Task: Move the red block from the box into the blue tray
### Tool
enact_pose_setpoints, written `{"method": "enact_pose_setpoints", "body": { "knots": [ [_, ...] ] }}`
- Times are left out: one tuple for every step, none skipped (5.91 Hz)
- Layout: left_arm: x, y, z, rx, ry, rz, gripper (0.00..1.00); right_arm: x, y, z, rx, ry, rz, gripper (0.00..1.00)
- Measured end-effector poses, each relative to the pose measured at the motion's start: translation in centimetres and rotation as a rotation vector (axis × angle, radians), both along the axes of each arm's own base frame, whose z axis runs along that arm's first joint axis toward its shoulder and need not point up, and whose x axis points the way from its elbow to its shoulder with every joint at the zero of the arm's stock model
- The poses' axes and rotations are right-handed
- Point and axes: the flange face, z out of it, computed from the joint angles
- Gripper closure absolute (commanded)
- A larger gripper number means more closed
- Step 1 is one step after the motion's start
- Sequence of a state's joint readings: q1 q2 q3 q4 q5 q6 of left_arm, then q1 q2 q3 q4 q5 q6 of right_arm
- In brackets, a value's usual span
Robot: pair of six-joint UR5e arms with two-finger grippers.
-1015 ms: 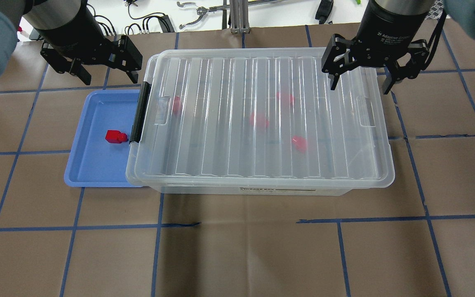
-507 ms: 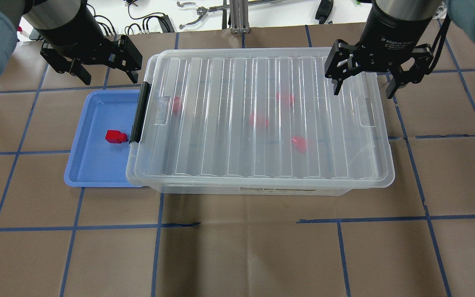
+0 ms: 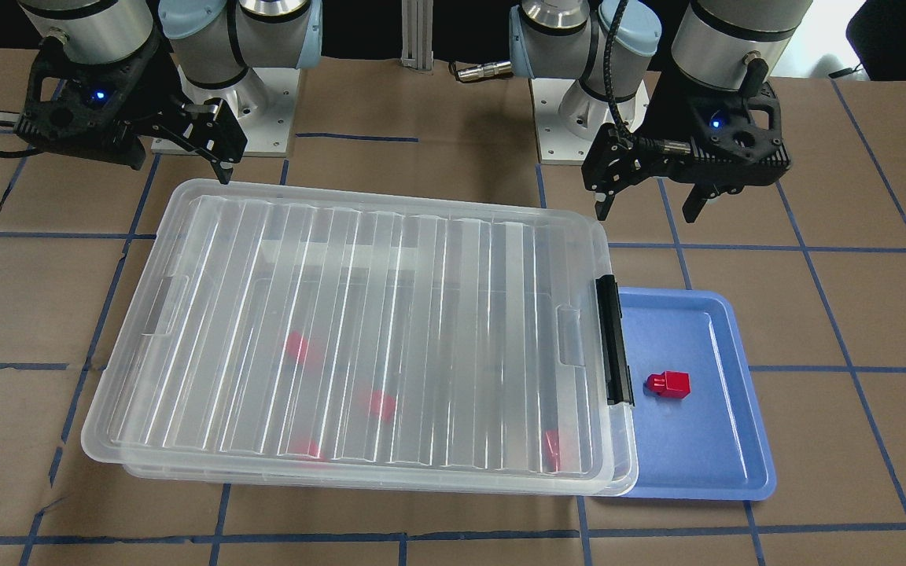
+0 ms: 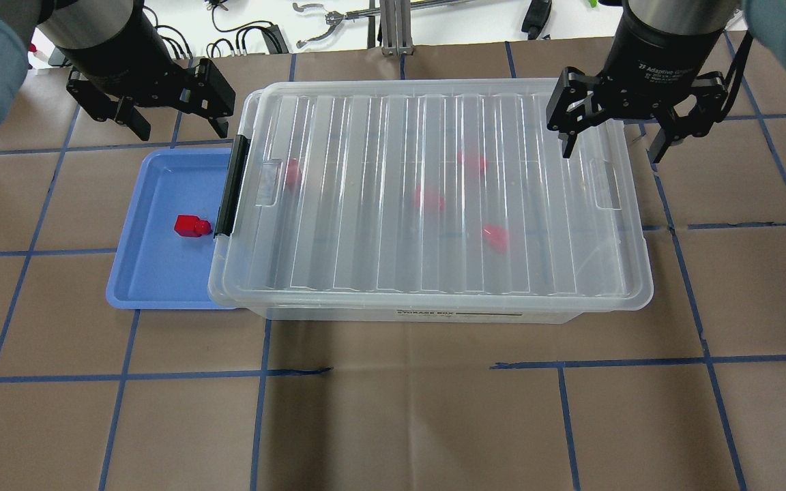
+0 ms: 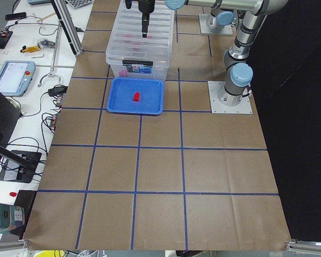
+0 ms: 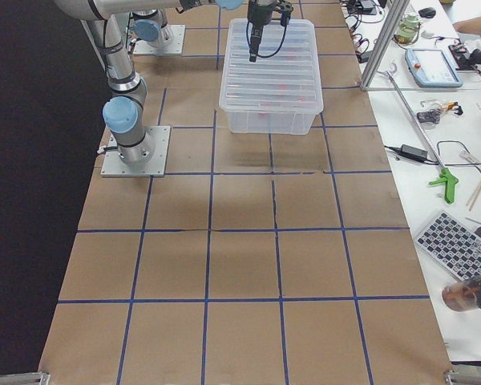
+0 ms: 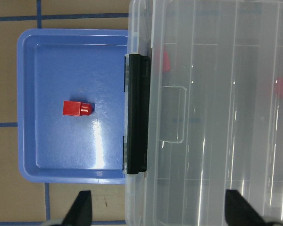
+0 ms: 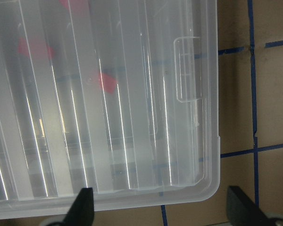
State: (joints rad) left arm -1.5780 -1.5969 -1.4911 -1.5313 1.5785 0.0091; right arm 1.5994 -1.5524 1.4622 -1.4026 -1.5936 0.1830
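Observation:
One red block (image 4: 192, 226) lies in the blue tray (image 4: 154, 273), also seen in the front view (image 3: 669, 384) and left wrist view (image 7: 77, 108). The clear box (image 4: 366, 239) has its ribbed lid on, with its black latch (image 4: 231, 184) over the tray's edge. Several red blocks (image 4: 429, 198) show blurred through the lid. My left gripper (image 4: 178, 128) is open and empty, above the table behind the tray. My right gripper (image 4: 611, 154) is open and empty, above the box's far right corner.
The tray is partly tucked under the box's left end. Tools and cables (image 4: 328, 20) lie on the white bench beyond the table's far edge. The arm bases (image 3: 225, 118) stand behind the box in the front view.
My right gripper has drifted a little to the right and toward me over the box's right end. The left gripper, box, tray and blocks have not moved.

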Motion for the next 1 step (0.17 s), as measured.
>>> {"method": "enact_pose_setpoints", "body": {
  "knots": [
    [-0.01, 0.00, 0.00, 0.000, 0.000, 0.000, 0.01, 0.00, -0.01, 0.02, -0.001, 0.000, -0.001, 0.00]
  ]
}}
